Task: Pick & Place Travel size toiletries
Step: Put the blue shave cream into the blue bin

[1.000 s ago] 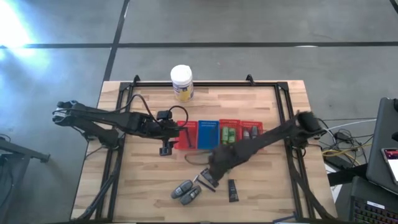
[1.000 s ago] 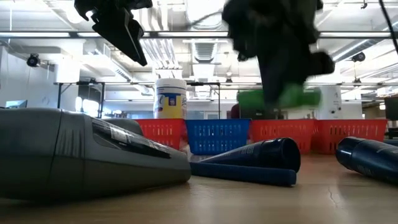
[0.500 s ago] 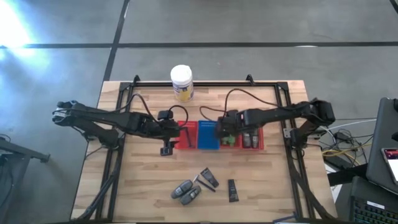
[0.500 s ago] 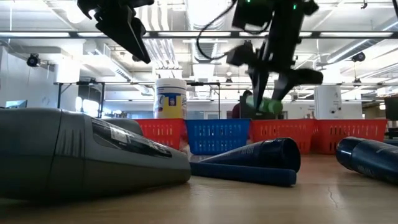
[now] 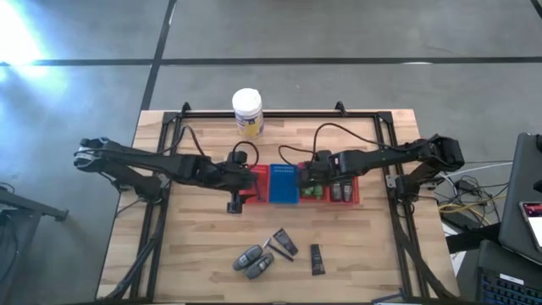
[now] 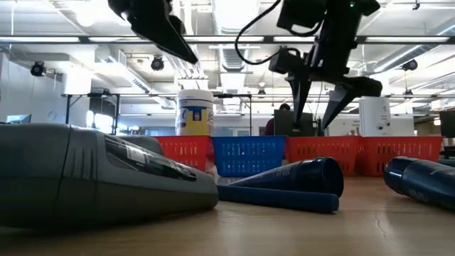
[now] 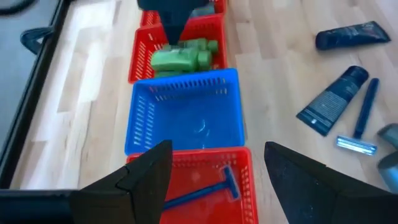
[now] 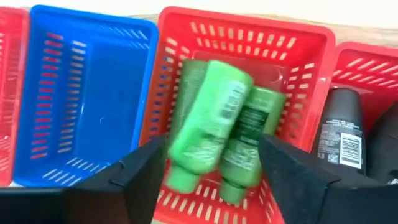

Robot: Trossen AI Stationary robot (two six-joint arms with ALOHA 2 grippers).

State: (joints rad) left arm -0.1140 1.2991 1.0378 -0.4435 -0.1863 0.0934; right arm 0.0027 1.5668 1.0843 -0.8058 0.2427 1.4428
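right gripper (image 8: 208, 177) hanging wide over red basket (image 8: 311, 37), green bottles (image 8: 205, 124) lying inside | left gripper (image 7: 214, 180) waiting, jaws wide and empty | grey bottles (image 5: 254, 259), black tubes (image 5: 284, 243) lying at table's 6 o'clock (unsorted)

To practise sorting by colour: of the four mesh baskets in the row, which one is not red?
The blue basket, second from the left arm's end. Red baskets flank it, and it looks empty.

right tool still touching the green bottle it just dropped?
Apart. Right wrist view: the bright green plastic bottle lies in the red mesh basket, with the right tool open above it.
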